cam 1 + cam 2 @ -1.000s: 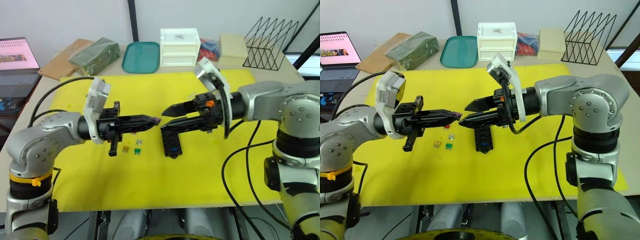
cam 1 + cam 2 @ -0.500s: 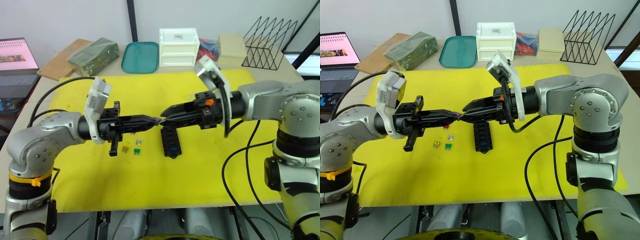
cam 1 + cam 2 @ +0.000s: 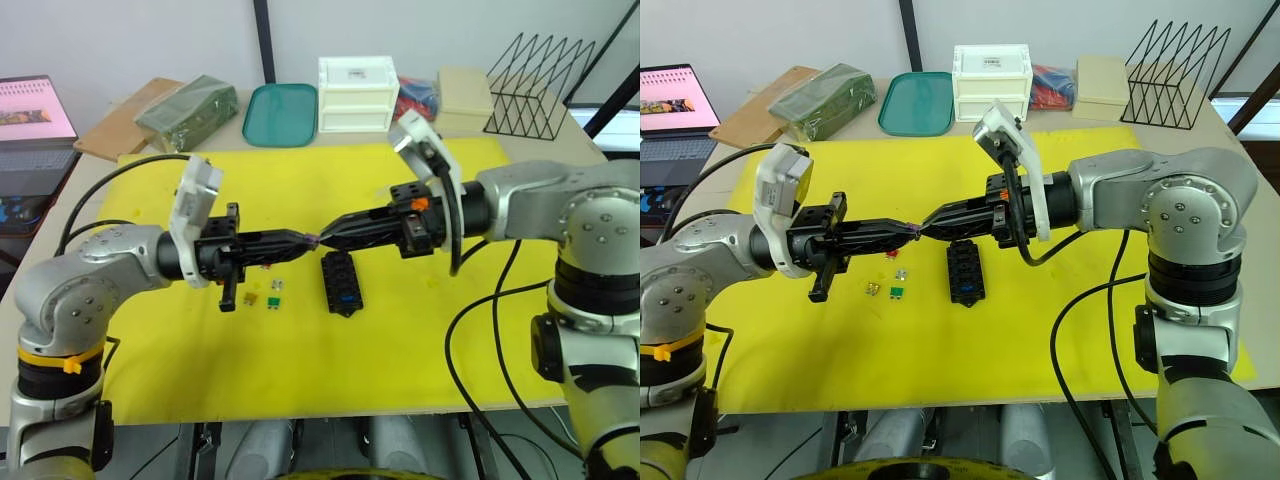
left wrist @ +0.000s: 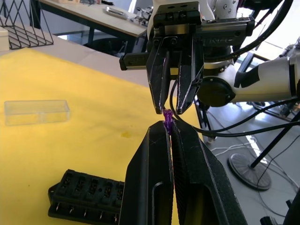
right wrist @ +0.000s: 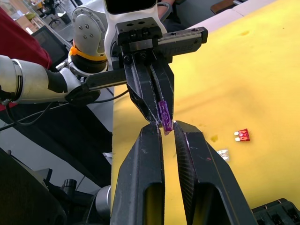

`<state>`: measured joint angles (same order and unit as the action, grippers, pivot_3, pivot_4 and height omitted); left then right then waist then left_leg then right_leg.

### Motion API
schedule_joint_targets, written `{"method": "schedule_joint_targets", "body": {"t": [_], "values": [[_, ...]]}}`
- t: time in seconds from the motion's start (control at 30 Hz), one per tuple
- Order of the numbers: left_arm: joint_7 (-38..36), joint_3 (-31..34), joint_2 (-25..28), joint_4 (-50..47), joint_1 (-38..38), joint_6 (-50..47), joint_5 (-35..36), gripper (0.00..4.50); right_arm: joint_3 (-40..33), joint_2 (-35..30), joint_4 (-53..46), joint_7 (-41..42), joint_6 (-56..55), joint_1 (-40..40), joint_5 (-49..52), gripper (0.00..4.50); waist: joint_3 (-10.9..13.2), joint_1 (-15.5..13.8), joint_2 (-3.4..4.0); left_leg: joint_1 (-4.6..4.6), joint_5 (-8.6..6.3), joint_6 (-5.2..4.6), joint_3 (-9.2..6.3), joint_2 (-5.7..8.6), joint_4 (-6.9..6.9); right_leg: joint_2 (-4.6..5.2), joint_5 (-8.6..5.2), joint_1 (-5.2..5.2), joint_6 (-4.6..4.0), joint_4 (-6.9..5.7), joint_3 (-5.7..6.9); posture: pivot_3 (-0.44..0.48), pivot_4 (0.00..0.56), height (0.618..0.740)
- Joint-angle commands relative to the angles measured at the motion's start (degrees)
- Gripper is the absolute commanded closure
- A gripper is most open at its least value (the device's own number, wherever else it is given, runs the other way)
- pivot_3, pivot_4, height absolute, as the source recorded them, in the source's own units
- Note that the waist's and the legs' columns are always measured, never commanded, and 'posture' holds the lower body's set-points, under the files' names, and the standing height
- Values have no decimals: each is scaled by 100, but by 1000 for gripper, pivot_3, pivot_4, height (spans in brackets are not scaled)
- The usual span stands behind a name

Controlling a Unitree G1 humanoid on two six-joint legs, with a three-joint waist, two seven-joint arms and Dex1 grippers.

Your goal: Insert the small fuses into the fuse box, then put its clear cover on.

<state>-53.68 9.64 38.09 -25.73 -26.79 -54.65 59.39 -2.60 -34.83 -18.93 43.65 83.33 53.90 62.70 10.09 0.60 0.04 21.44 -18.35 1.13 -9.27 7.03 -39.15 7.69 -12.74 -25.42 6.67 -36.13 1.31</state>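
The left (image 3: 312,238) fingers pinch one purple fuse (image 5: 164,115) lengthwise between their tips, the right fingers around its end but not yet closed on it

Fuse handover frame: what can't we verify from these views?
- Purple fuse: only the left pincer pinches it, the right pincer not yet closed on it; its rating mark is too small to read.
- Fuse box: which slots are filled is too small to tell in the head views; cut off by the left wrist view's edge.
- Loose fuses: rating marks are too small to read.
- Clear cover: underside hidden.
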Motion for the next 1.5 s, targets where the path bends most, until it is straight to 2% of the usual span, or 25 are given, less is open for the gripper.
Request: {"method": "schedule_joint_targets", "body": {"t": [0.03,1.07,1.17,1.5], "values": [[4,-4,55,-83,-8,102,94,4500,-37,-54,-137,11,-115,99,102,4039,0,0,0,0,0,0,0,0,0,0,0,0,0,0,0,0,150,740],[74,-66,-32,-103,21,120,108,4500,65,-62,-156,-17,-233,103,94,4039,0,0,0,0,0,0,0,0,0,0,0,0,0,0,0,0,150,740],[89,-73,-30,-99,14,119,113,4500,67,-56,-150,-20,-247,106,97,4467,0,-1,0,0,0,0,0,0,0,0,0,0,0,1,0,0,150,740],[225,-215,130,-75,-55,-3,-58,4500,128,-113,-150,24,-287,153,50,4467,0,-1,0,0,0,0,0,0,0,0,0,0,0,1,0,0,150,740]]}}
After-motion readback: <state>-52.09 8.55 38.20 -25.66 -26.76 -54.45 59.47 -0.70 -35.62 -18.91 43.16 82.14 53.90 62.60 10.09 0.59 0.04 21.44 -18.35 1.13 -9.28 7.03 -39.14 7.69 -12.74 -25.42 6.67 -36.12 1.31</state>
